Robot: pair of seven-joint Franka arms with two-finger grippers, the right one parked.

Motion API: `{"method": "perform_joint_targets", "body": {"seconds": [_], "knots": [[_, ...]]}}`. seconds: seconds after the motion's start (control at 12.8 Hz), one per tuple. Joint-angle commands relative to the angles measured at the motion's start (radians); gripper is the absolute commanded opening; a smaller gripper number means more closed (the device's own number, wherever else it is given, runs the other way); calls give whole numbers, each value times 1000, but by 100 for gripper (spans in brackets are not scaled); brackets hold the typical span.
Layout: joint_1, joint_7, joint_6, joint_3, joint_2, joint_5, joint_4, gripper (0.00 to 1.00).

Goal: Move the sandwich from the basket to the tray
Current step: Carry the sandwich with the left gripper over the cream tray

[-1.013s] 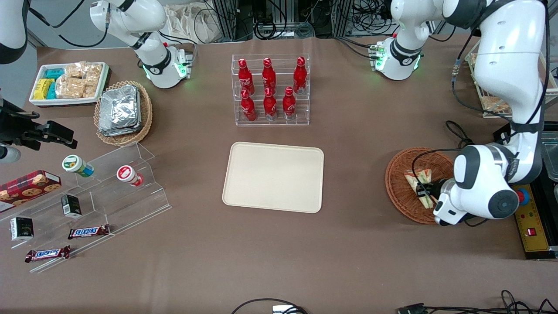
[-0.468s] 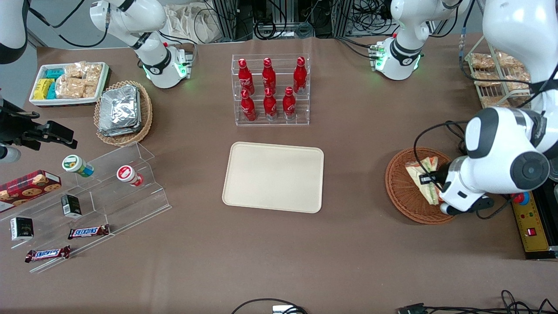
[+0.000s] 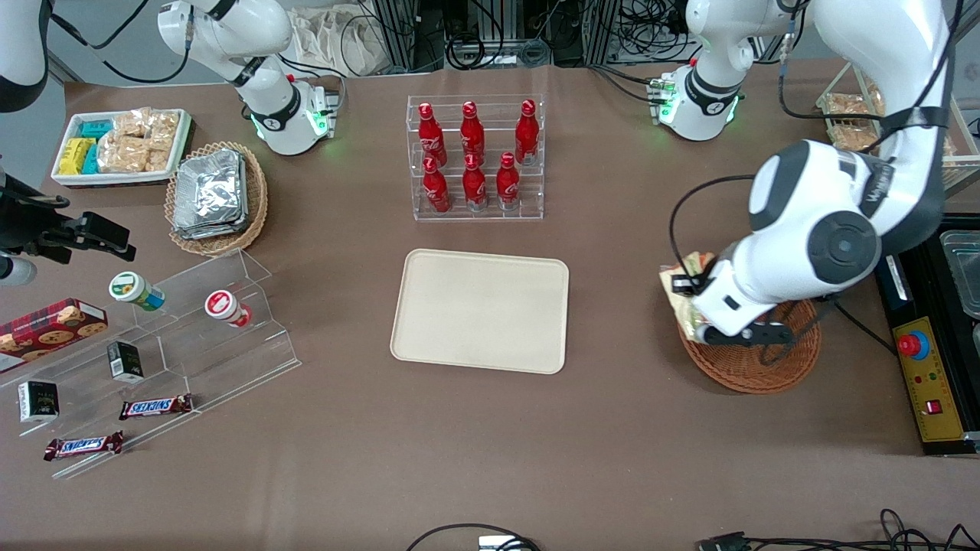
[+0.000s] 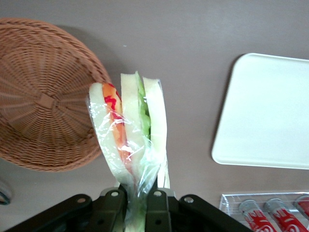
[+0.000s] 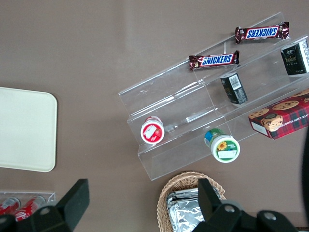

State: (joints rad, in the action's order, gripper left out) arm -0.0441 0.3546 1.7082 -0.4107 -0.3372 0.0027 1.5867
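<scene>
The gripper (image 4: 140,195) is squeezed shut on the sandwich (image 4: 129,130) and holds it up in the air. Its two fingers (image 4: 155,200) pinch the narrow end of the wedge, and the wide end sticks out away from them. The sandwich has pale bread with a green layer and an orange-red layer, and clear wrap goes all around it. In the front view, the gripper (image 3: 684,300) and the sandwich (image 3: 680,302) hang over the edge of the basket (image 3: 754,363) that is nearest the tray (image 3: 481,310). The sandwich is up off the basket and not touching it. The tray lies flat on the brown table (image 3: 490,451), well apart from the basket, toward the parked arm's end. Nothing is on the tray.
</scene>
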Motion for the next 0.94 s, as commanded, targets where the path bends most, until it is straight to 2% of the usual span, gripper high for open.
{"method": "perform_joint_targets", "body": {"seconds": [0.0, 0.86], "knots": [[3, 95, 8, -69, -5, 17, -10, 9], [200, 265, 85, -72, -110, 59, -4, 7]]}}
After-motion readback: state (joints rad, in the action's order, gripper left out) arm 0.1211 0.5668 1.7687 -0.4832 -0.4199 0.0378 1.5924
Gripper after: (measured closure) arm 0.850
